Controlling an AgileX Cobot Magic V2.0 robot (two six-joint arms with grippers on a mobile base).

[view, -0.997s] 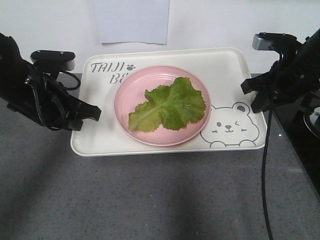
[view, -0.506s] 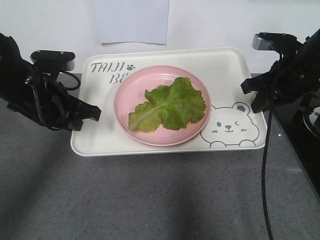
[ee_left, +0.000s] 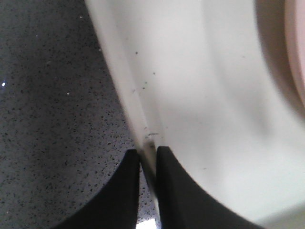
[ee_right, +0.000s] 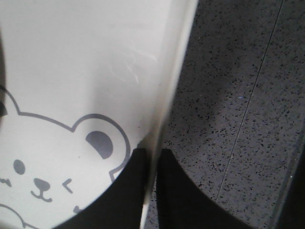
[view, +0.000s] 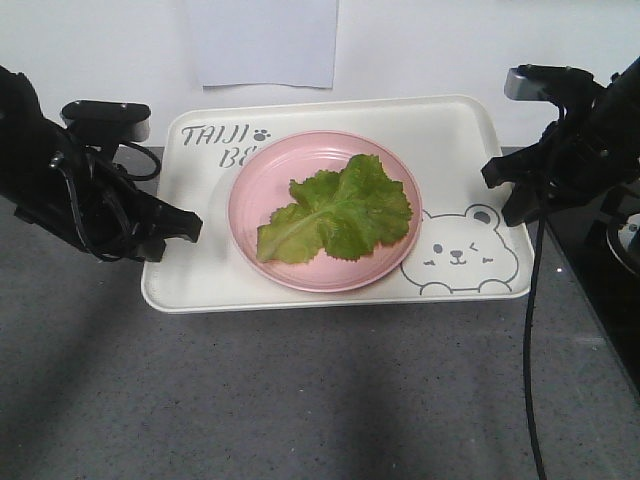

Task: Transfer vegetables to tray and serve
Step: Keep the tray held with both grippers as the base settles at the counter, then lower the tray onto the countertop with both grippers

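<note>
Held up above the dark grey speckled counter [view: 300, 400] is the big cream-white plastic tray with the winking bear drawing [view: 455, 140]. A round pink plate [view: 262, 180] rests in the middle of the tray, and the crinkly green lettuce leaves [view: 340, 212] lie on the plate, a little toward 3 o'clock.

The left gripper [ee_left: 147, 164] is at the tray's 9 o'clock edge. Its black fingers [ee_left: 124, 191] are close together with the thin rim pinched between them. The right gripper [ee_right: 151, 164] is at the 3 o'clock edge, next to the bear's ear, and its fingers [ee_right: 178, 195] pinch that rim the same way.

The tray looks stiff and smooth, so I think it could slip if the pinch is weak. The two side rims seem the best places to hold. It probably is not heavy, but the plate is loose on it and might slide if one side tips. The lettuce is soft and very light. Both sides should move together and stay flat.
</note>
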